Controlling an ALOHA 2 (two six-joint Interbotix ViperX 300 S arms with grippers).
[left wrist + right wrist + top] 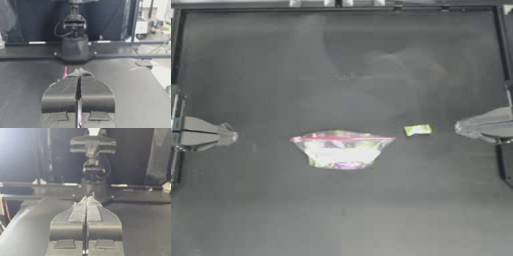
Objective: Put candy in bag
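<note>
1. Yellow-green candy [417, 130] lies on the dark table [338, 210], right of centre in the top view, just beside the bag's upper right corner, apart from it.
2. Clear bag [341, 149] lies at centre, pink seal strip [341, 138] along its upper edge.
3. Left gripper [230, 135] sits at the left edge, jaws pressed together, empty.
4. Right gripper [459, 128] sits at the right edge, near the candy, jaws likewise pressed together.
5. Judgement: candy is light, its wrapper probably slippery; pinch across its short sides. Bag film is limp; hold near the seal.

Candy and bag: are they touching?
Apart. The top view shows bare table between the candy and the bag, near its seal strip's right end.
</note>
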